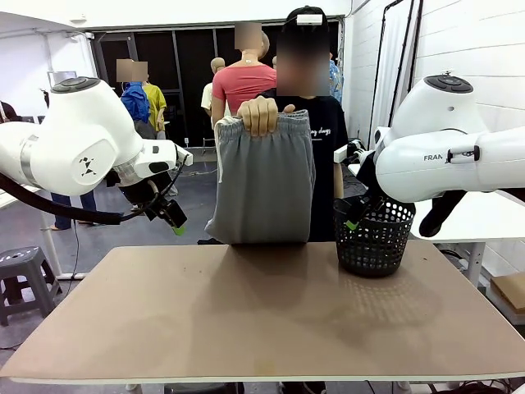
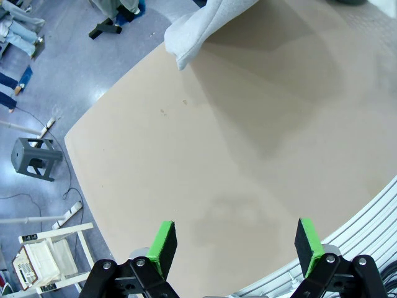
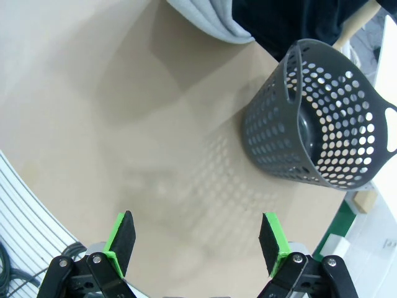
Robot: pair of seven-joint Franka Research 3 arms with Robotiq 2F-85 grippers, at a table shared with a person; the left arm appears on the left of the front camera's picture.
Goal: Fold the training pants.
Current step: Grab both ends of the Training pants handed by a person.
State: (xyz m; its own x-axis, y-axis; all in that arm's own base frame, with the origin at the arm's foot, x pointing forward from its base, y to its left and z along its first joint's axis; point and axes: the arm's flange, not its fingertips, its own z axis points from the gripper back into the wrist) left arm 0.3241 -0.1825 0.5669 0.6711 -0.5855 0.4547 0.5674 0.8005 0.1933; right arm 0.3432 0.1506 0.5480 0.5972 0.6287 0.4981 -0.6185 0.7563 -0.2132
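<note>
Grey training pants (image 1: 264, 185) are held up over the far edge of the table (image 1: 246, 320) by the person's hand (image 1: 261, 116), which is closed on the gathered waistband. The cloth is let hang straight down, and its lower end is seen very close to the table top; whether it touches the surface cannot be told. A black mesh basket (image 1: 373, 238) is placed upright on the table, just beside the pants on the robot's right side.

The left gripper (image 2: 236, 243) is positioned in the air above the left part of the table, well apart from the pants. Its jaws are spread wide and nothing is found between the green pads (image 2: 163, 245). The right gripper (image 3: 198, 241) is positioned above the table near the basket. Its jaws are spread wide too, and nothing is gripped by them. In the left wrist view a corner of the pants is seen over the far table edge.
</note>
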